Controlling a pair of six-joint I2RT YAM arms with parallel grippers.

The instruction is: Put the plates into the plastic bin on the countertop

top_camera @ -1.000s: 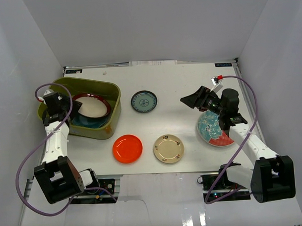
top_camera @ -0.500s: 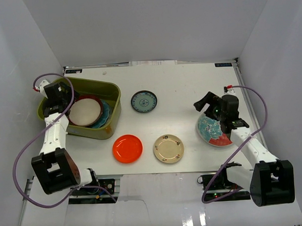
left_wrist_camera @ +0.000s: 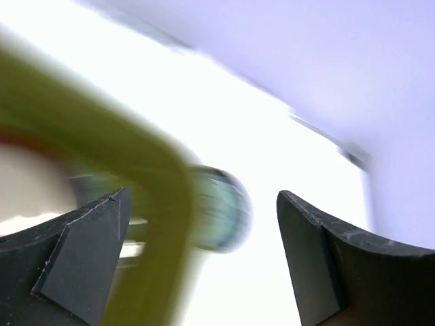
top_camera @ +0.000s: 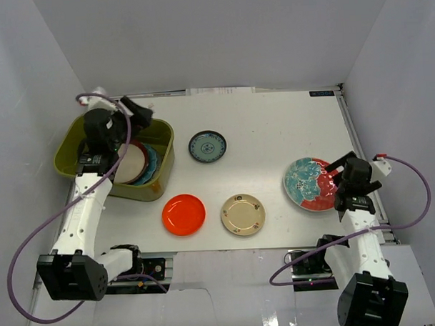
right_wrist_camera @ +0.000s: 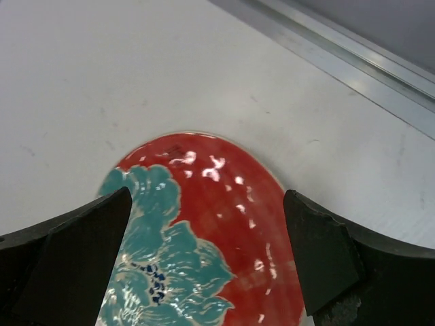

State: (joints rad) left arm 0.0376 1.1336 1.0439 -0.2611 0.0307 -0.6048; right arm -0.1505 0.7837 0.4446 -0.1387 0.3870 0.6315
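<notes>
The olive-green plastic bin (top_camera: 68, 152) stands at the left of the countertop (top_camera: 266, 122). It holds the maroon-rimmed cream plate (top_camera: 129, 163) on the teal scalloped plate (top_camera: 152, 162). The grey plate is hidden. My left gripper (top_camera: 135, 111) is open and empty above the bin's far right corner; its blurred wrist view shows the bin rim (left_wrist_camera: 160, 176) and the small teal patterned plate (left_wrist_camera: 221, 207) between the fingers. That plate (top_camera: 207, 146), the orange-red plate (top_camera: 183, 214), the cream-yellow plate (top_camera: 243, 214) and the red-teal plate (top_camera: 310, 183) lie flat. My right gripper (top_camera: 338, 167) is open at the red-teal plate's right edge (right_wrist_camera: 204, 258).
White walls enclose the table on the left, back and right. A metal rail (right_wrist_camera: 353, 64) runs along the table's right edge close to the right gripper. Purple cables (top_camera: 34, 234) trail from both arms.
The left gripper let the maroon-rimmed plate go in the bin and rose toward the bin's far right corner. The right arm swung back to the right of the red-teal plate.
</notes>
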